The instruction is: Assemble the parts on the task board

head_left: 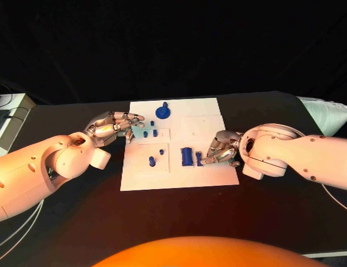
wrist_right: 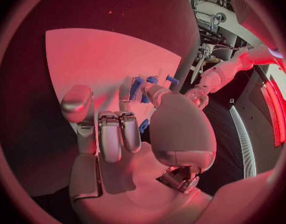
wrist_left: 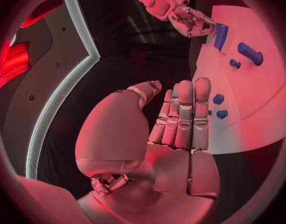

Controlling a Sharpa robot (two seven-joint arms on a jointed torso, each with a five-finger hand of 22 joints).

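Right now the task board point(head_left: 173, 167) is lying mid-table w/ blue parts spread on it: a round knobbed part point(head_left: 164, 112) at the far end, small pegs point(head_left: 150, 133) nr the left edge, a short peg point(head_left: 151, 161) lower down, and two upright blocks point(head_left: 187, 156) toward the right edge. The right hand point(head_left: 221, 149) is sitting at the board's right edge, fingers curling at the thin block point(head_left: 199, 159) beside the larger one; the right wrist view is showing blue between its fingertips point(wrist_right: 135, 88), but I'm judging it's beside that piece, not holding it, though the view is partly hidden. The left hand point(head_left: 113, 125) is hovering at the board's left edge nr the pegs, holding nothing, fingers straight and close together. Step in hand is prob. seating or lifting that block: best keeping it upright, moving slowly, not knocking the neighbouring block, and the left hand could be steadying the board. The left wrist view is giving a side look at the right hand by the block point(wrist_left: 220, 36), plus open fingers point(wrist_left: 183, 114) of the left hand, which the head view is blurring. The head view alone is giving the whole board layout.
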